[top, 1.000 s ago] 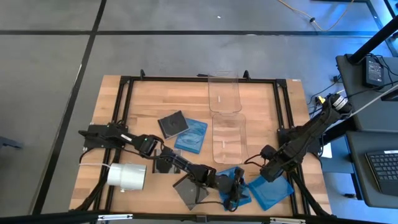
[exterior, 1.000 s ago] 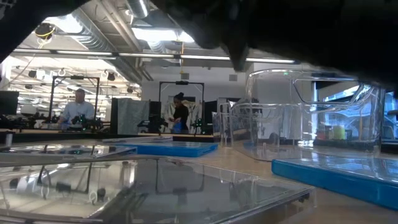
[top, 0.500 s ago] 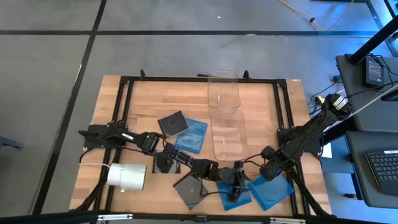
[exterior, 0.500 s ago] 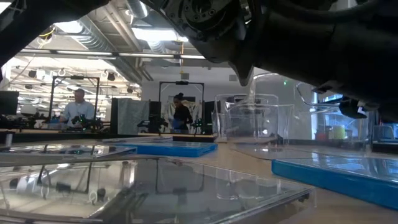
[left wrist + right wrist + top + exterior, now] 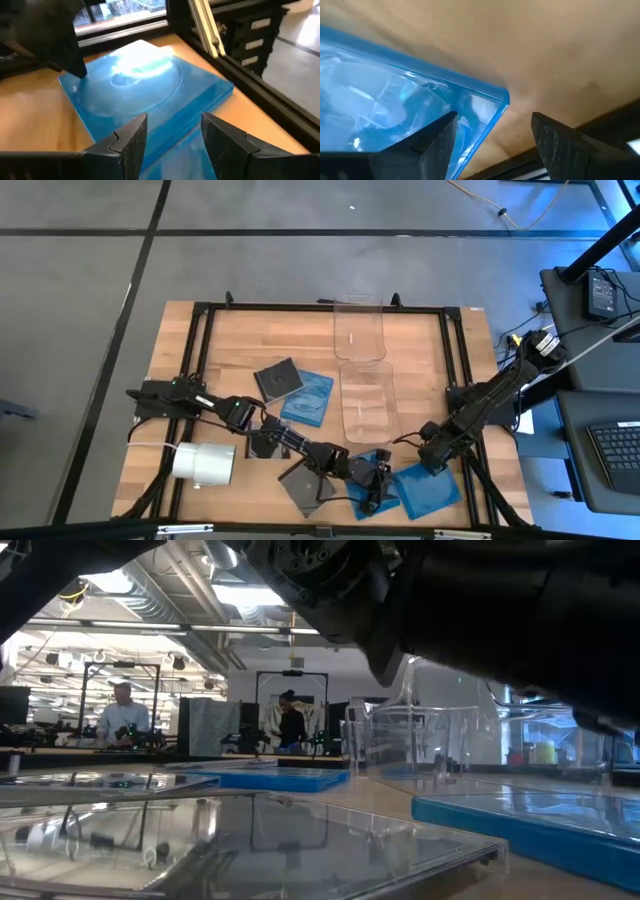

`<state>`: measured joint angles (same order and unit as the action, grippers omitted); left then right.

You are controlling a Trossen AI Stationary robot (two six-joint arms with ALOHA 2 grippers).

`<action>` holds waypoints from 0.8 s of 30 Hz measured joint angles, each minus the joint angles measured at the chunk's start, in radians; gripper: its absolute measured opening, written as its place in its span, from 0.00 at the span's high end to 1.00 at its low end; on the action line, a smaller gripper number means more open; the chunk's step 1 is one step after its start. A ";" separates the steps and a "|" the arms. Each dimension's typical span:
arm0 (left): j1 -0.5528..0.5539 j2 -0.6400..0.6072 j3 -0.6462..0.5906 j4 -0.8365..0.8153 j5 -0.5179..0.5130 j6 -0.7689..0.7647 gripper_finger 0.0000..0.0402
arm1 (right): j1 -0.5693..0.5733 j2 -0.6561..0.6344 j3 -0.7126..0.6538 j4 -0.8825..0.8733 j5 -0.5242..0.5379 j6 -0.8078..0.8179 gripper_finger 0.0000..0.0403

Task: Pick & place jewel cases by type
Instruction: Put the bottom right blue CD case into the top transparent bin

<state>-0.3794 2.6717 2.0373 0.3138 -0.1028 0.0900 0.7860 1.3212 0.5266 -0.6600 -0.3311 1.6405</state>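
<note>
1. blue translucent plastic up front: a blue jewel case [image 5: 432, 489] lies flat near the table's [image 5: 230, 345] front edge, right of centre, and both claws crowd it.
2. left gripper [image 5: 172, 145] sits low at its left edge, fingers parted wide and empty, the case lying just ahead between the tips; another blue layer shows beneath it, maybe a second case, hard to tell.
3. right gripper [image 5: 492, 145] hovers at the case's far right corner, fingers spread wide, nothing held; that glossy, sharp-edged corner pokes between them.
4. my read: the right claw is nearer a graspable edge, the case thin and slick, so it likely needs an edge pinch.
5. a dark grey case [image 5: 305, 485] lies to the left under the left arm, beside a white roll [image 5: 205, 463].
6. mid-table: another blue case [image 5: 308, 398] touching a dark case [image 5: 277, 378].
7. farther back, two clear bins [image 5: 366, 400] stand in line on pale wood.
</note>
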 joint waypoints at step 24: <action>0.007 0.008 -0.005 -0.087 -0.076 -0.020 0.54 | 0.009 0.006 -0.009 0.287 0.205 0.051 0.35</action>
<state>-0.3724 2.6799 2.0319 0.2270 -0.1783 0.0697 0.7948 1.3277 0.5174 -0.3728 -0.1265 1.6914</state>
